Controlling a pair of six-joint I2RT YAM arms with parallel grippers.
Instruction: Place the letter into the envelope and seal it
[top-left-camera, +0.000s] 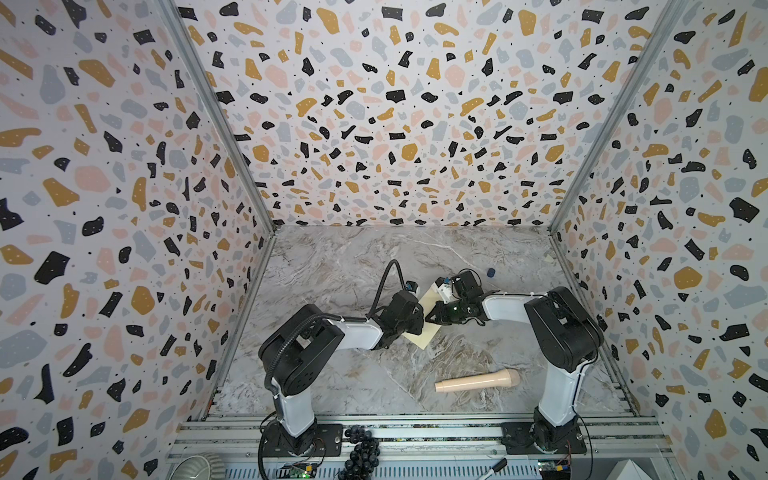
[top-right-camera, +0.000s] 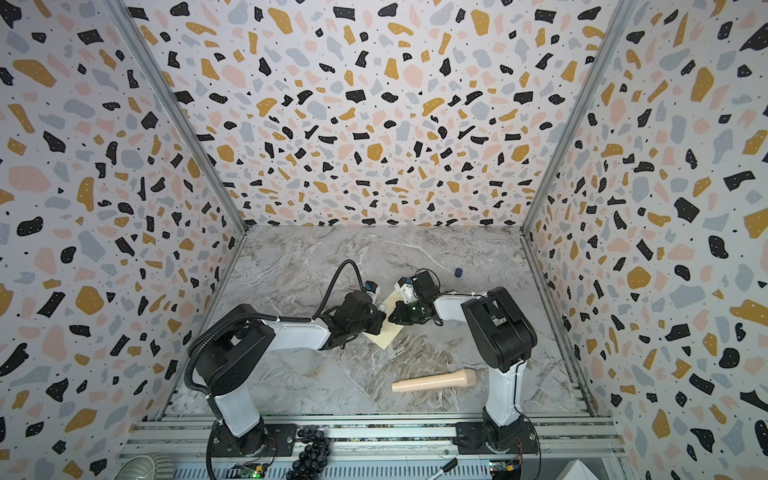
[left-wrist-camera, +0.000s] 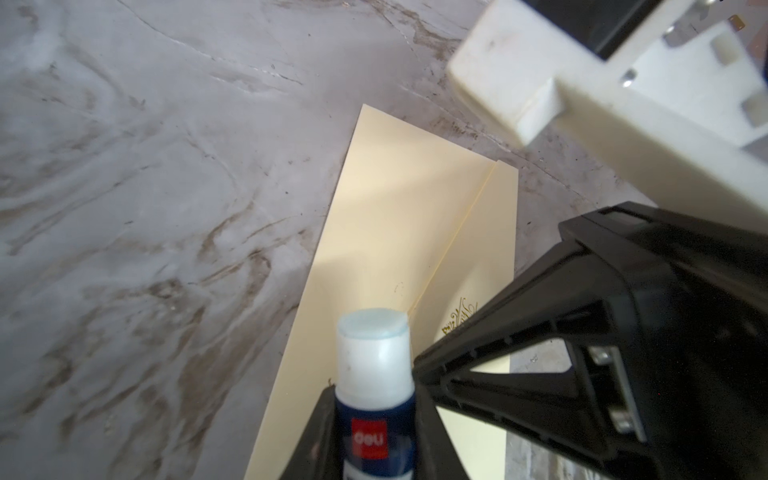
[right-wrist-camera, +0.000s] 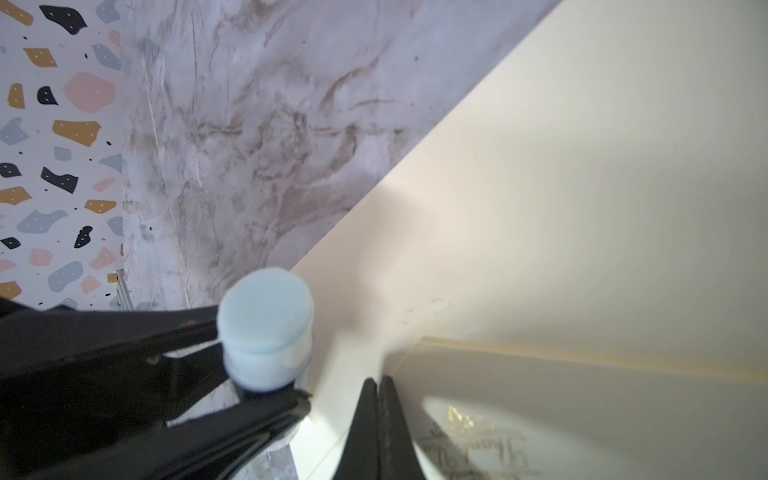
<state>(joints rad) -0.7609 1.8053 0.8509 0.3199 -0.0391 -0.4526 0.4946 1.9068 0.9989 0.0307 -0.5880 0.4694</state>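
Note:
The pale cream envelope (top-left-camera: 430, 332) (top-right-camera: 390, 332) lies flat on the marble table between both arms. Its flap (left-wrist-camera: 490, 232) carries gold script (right-wrist-camera: 469, 428). My left gripper (left-wrist-camera: 374, 399) (top-left-camera: 417, 313) is shut on a blue glue stick (left-wrist-camera: 374, 374) with no cap on it. The stick's pale glue tip (right-wrist-camera: 266, 328) hangs just over the envelope's edge. My right gripper (right-wrist-camera: 379, 382) (top-left-camera: 428, 318) is shut with nothing in it, and its tips rest on the envelope by the flap's fold. The letter is hidden.
A beige wooden pestle-shaped piece (top-left-camera: 478, 382) lies at the front right. A small dark blue cap (top-left-camera: 491, 272) sits behind the right arm. Black beads (top-left-camera: 361, 449) and a marker (top-left-camera: 496, 464) lie on the front rail. Patterned walls close three sides.

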